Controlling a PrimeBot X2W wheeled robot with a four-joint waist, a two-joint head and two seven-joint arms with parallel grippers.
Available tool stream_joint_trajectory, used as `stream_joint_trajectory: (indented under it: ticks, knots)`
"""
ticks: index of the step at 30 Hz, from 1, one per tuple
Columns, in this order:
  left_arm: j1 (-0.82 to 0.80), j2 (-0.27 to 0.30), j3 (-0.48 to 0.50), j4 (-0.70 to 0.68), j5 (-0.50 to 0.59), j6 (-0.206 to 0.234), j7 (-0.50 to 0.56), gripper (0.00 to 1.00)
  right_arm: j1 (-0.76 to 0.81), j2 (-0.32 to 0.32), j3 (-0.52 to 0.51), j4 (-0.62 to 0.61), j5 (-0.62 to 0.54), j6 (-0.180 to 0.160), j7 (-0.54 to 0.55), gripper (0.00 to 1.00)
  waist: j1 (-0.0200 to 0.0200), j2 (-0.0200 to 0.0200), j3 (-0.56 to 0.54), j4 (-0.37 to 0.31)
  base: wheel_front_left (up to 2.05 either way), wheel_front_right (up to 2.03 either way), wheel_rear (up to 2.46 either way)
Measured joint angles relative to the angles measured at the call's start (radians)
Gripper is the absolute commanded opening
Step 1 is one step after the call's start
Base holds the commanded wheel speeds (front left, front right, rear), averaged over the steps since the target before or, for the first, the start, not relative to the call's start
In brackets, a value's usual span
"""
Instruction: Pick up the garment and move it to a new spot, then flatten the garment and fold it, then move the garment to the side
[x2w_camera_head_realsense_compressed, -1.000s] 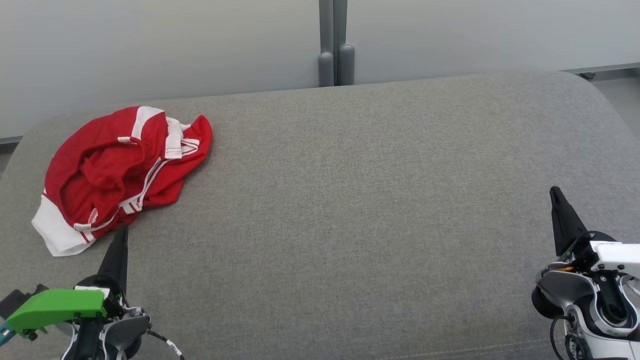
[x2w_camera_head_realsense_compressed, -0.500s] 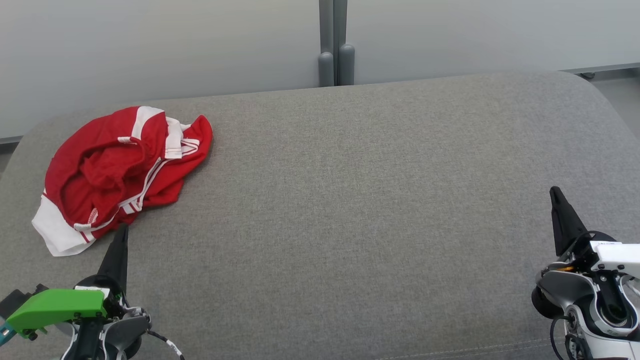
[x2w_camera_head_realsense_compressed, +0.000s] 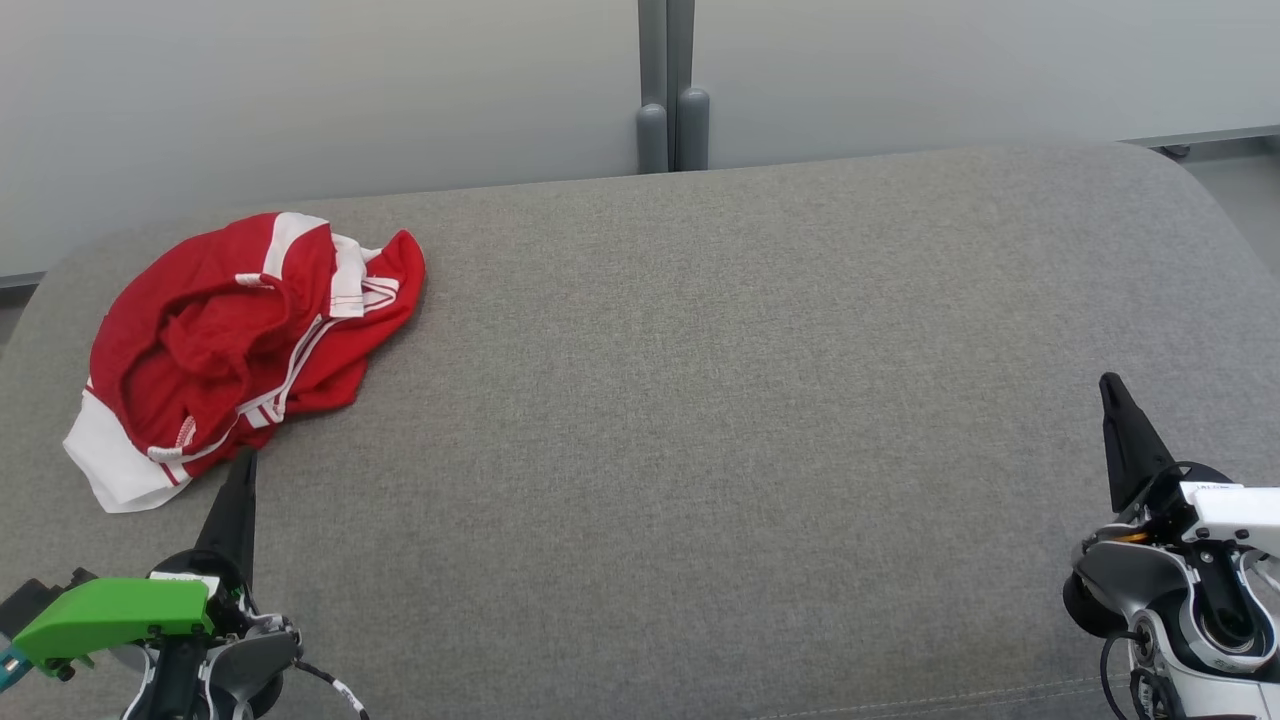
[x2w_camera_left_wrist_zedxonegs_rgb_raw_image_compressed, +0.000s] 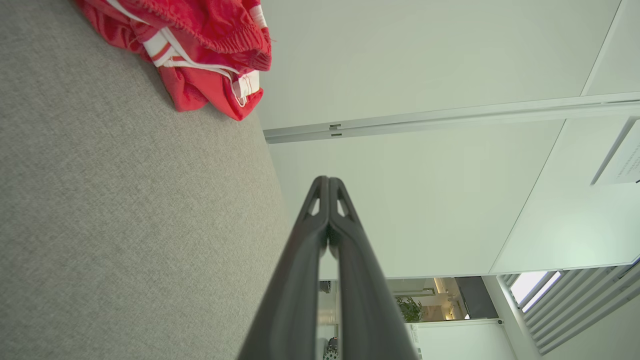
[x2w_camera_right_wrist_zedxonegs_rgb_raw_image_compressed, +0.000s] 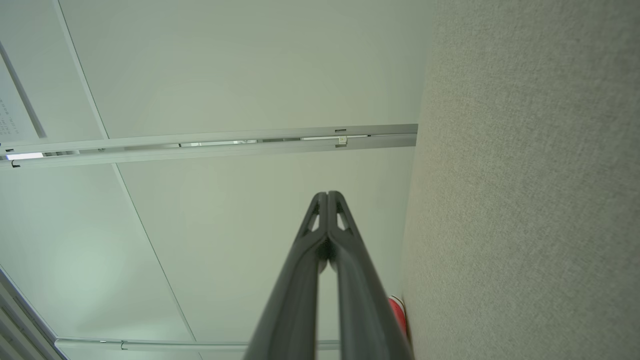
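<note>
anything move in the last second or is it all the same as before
Nothing visibly changed. The red and white garment lies crumpled at the far left of the grey cushion, untouched. The left gripper and the right gripper are shut and empty near the front edge, as before.

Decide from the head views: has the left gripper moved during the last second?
No. The left gripper stays put, its tip just below the still red garment, as before.
</note>
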Motion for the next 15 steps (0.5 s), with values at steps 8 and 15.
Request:
stream_joint_trajectory:
  ticks: [8,15]
  knots:
    - [0.000,0.000,0.000,0.000,0.000,0.000,0.000,0.00,0.000,0.000,0.000,0.000,0.000,0.000,0.000,0.00,0.0000,0.0000,0.000,0.000,0.00,0.00,0.00]
    - [0.000,0.000,0.000,0.000,0.000,0.000,0.000,0.00,0.000,0.000,0.000,0.000,0.000,0.000,0.000,0.00,0.0000,0.0000,0.000,0.000,0.00,0.00,0.00]
